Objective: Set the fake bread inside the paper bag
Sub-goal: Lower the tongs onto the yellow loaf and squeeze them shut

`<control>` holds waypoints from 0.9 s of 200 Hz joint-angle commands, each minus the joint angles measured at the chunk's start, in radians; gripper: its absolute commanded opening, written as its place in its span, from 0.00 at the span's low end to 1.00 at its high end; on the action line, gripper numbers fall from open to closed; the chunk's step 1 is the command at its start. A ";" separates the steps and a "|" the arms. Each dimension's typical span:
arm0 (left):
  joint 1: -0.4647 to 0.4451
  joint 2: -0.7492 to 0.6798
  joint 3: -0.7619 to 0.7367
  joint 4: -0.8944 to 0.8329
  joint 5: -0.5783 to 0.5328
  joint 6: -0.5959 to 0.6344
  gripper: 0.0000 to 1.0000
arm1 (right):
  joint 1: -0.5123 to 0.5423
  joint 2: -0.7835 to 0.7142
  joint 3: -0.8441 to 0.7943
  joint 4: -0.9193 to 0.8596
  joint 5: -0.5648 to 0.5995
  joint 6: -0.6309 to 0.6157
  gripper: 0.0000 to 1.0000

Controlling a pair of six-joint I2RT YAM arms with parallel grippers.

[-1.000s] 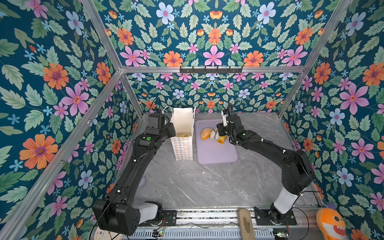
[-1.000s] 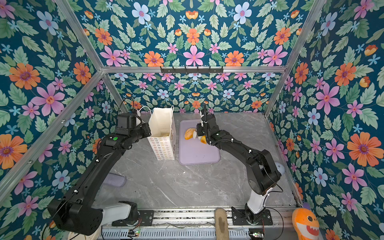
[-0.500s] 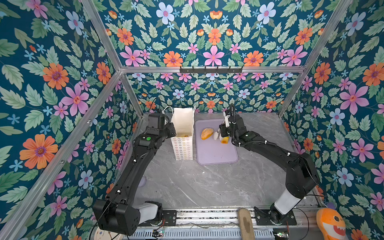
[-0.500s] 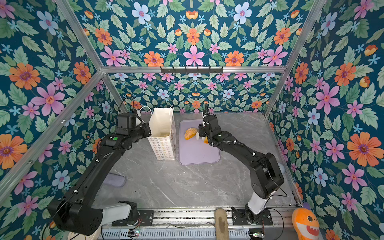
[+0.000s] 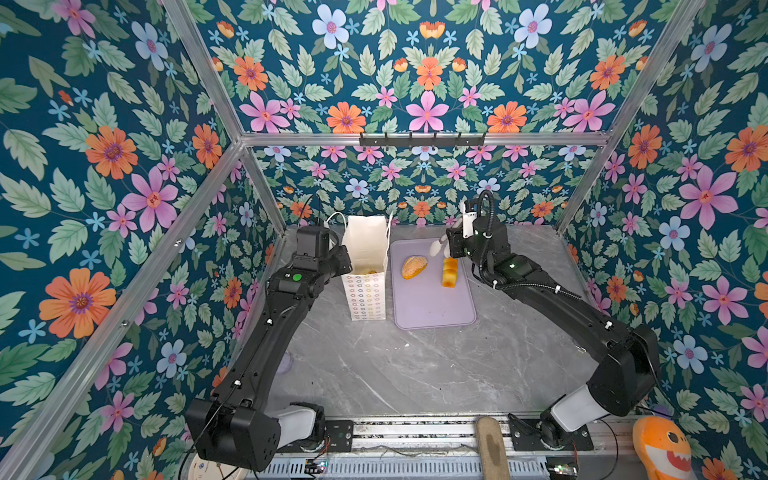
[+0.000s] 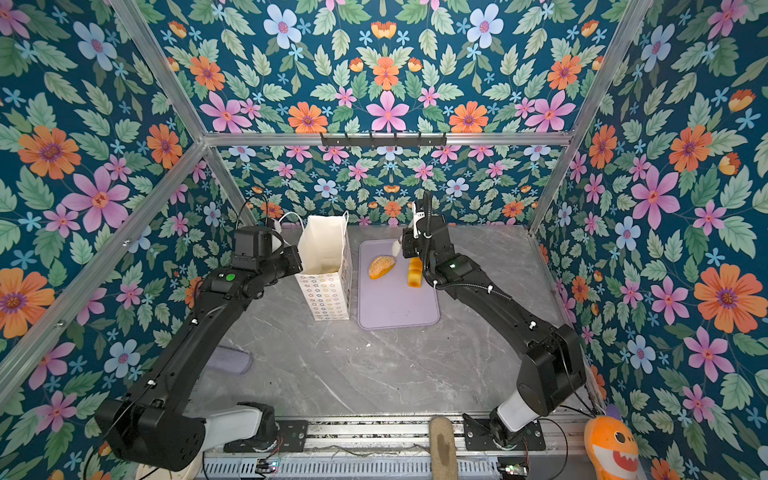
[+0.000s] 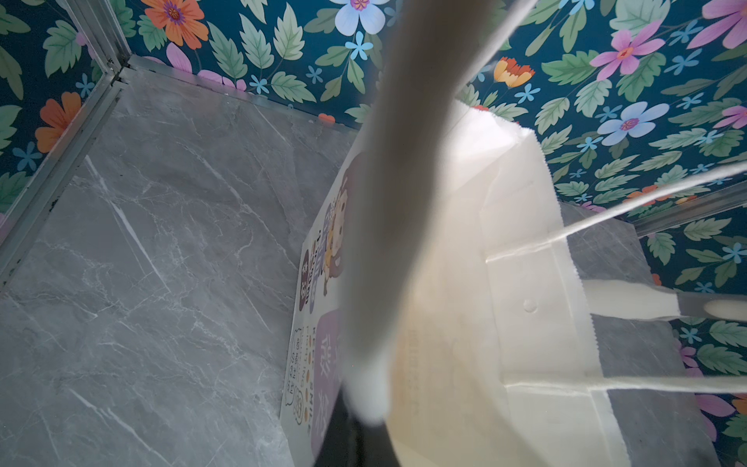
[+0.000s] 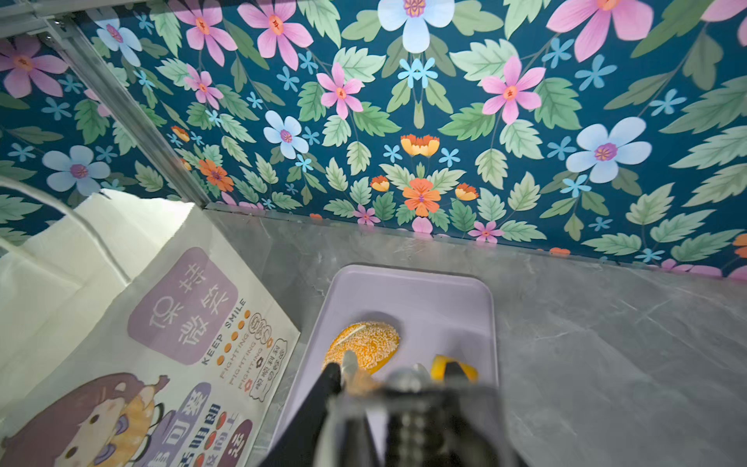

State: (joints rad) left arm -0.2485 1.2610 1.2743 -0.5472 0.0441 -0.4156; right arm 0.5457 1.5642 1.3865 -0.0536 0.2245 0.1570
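Note:
The white paper bag (image 5: 365,291) (image 6: 328,291) stands upright left of a lavender tray (image 5: 432,307). A bit of golden fake bread (image 5: 366,272) shows inside the bag. My left gripper (image 5: 344,261) is shut on the bag's left wall near the rim; one white finger (image 7: 388,242) lies along the paper. On the tray lie a seeded oval roll (image 5: 414,266) (image 8: 364,343) and a ridged long loaf (image 5: 449,272) (image 6: 414,272). My right gripper (image 5: 440,249) (image 8: 400,366) hovers at the tray's far end, open, with the roll ahead of one finger and the loaf beside the other.
A black hook rail (image 5: 422,139) runs along the back wall. A lavender object (image 6: 228,359) lies on the marble floor under the left arm. An orange shark toy (image 5: 665,449) and a tan pad (image 5: 492,449) sit at the front rail.
My right gripper has shifted right and back, off the two breads, and its jaws stand slightly wider. The long loaf now lies free on the tray. The left arm has not moved.

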 commanded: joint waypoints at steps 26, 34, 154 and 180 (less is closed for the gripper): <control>0.002 -0.002 0.002 0.012 0.004 0.000 0.00 | -0.006 0.031 -0.028 0.009 0.167 -0.011 0.45; 0.000 -0.002 0.000 0.013 0.005 -0.002 0.00 | -0.009 0.035 -0.042 0.021 0.166 0.010 0.46; 0.001 0.005 0.002 0.013 0.004 0.001 0.00 | -0.014 0.121 -0.067 0.064 0.162 0.067 0.51; 0.001 0.003 0.005 0.016 0.004 0.001 0.00 | -0.014 0.122 -0.085 0.078 0.159 0.071 0.51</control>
State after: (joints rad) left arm -0.2485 1.2636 1.2743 -0.5468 0.0494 -0.4156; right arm 0.5327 1.6859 1.3060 -0.0277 0.3634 0.2253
